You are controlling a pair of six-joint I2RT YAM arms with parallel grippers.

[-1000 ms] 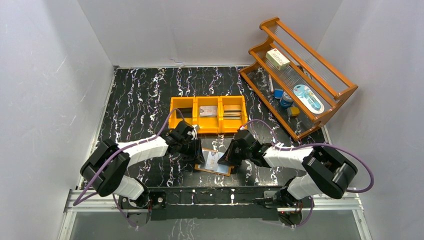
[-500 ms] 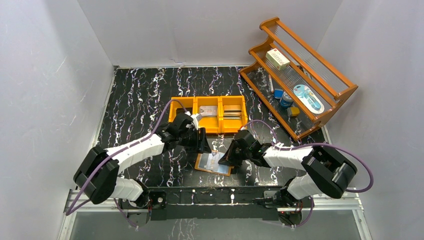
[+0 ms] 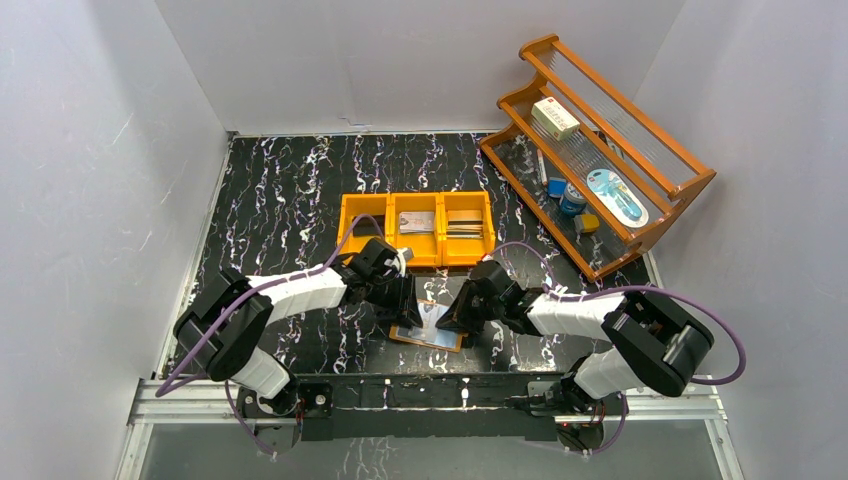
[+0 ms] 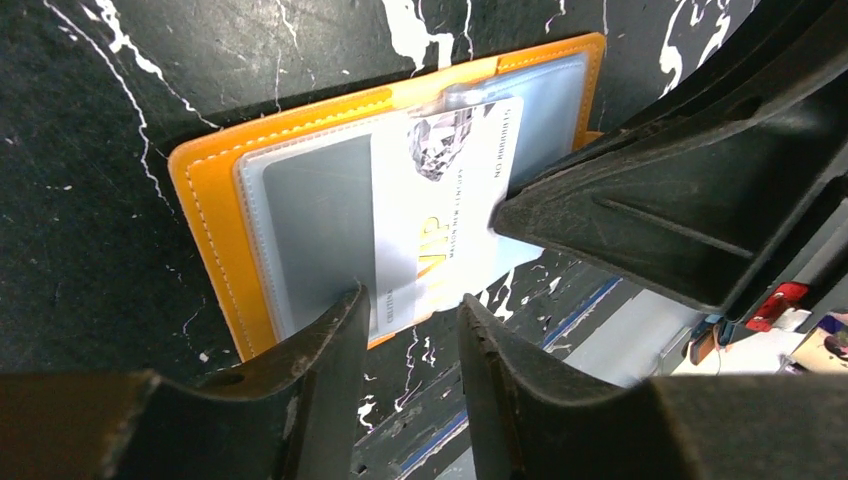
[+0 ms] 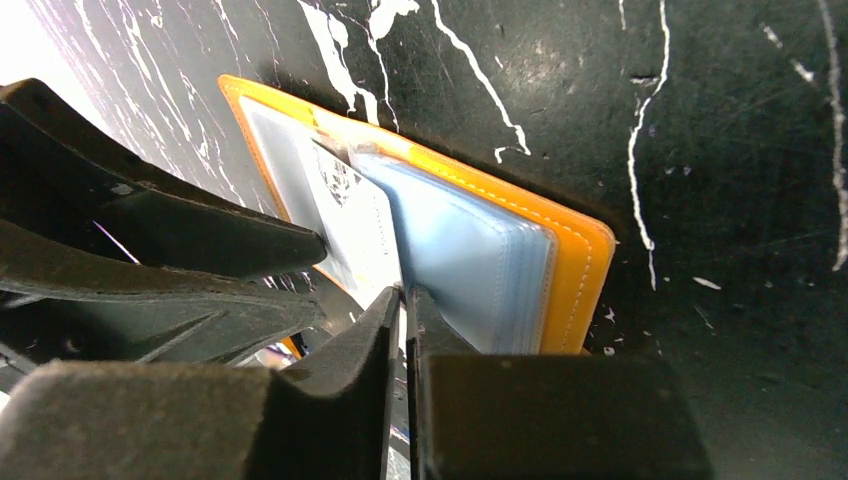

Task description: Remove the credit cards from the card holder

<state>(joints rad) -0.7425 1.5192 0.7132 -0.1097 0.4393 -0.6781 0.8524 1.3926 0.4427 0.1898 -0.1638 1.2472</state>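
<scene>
We find the card holder (image 3: 432,331) lying open and flat on the black marbled table (image 3: 280,200), near its front edge, between the two grippers. In the left wrist view its tan-orange leaf (image 4: 210,200) frames clear bluish sleeves, and a pale VIP card (image 4: 440,200) sticks partway out of one sleeve toward the camera. The left gripper (image 4: 405,320) hangs over that card's near edge with its fingers (image 4: 320,380) partly spread, one on each side of the edge, and it has hold of nothing. The right gripper (image 5: 405,300) comes in from the other side (it is the large black shape in the left wrist view) with its tips almost together, leaving only a thin slit. The card (image 5: 350,220) runs down to that slit, but from this angle we cannot tell whether it is actually pinched. From above, both grippers (image 3: 405,300) (image 3: 452,315) meet over the holder. Behind them stands an orange three-compartment bin (image 3: 345,225), with a grey card (image 3: 417,222) in its middle compartment and a striped card (image 3: 463,225) in its right one.
</scene>
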